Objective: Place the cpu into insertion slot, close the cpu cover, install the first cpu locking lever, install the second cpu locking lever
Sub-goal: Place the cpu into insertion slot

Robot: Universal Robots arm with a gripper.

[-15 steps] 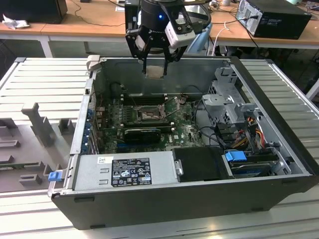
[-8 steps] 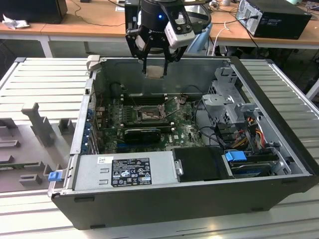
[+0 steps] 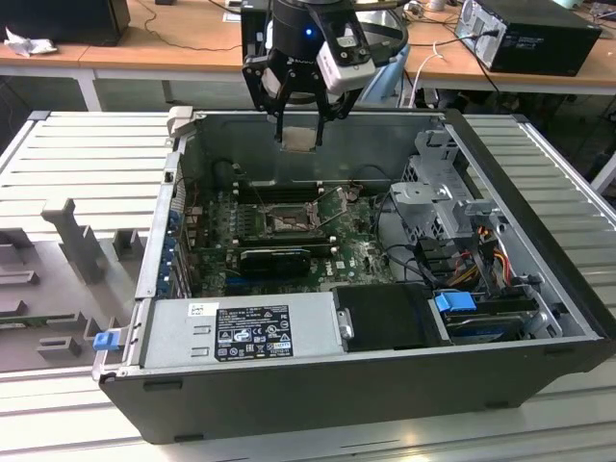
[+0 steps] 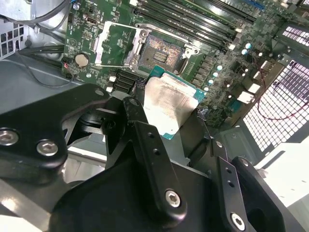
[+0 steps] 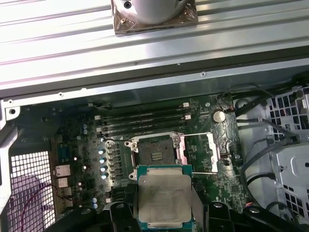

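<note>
My gripper (image 3: 300, 141) hangs above the open computer case, near its far wall, shut on the cpu (image 3: 300, 138). The cpu (image 5: 164, 195) is a flat pale silver square with a green rim, pinched at two opposite edges between the black fingers (image 4: 140, 118). Below it, on the green board, lies the insertion slot (image 5: 154, 152), a black-framed socket with a dark pin field (image 4: 161, 50), uncovered. The cpu cover (image 5: 215, 150) is swung open beside the socket, its metal frame (image 4: 135, 48) lying back over the board. In the exterior view the socket (image 3: 287, 223) sits mid-board, lower than the gripper.
Black memory slots (image 5: 140, 121) run along one side of the socket. A black card (image 3: 274, 260), the power supply (image 3: 241, 332) and a metal drive cage (image 3: 443, 192) with cables crowd the case. Grey fixtures (image 3: 77, 241) stand on the ribbed table at the exterior view's left.
</note>
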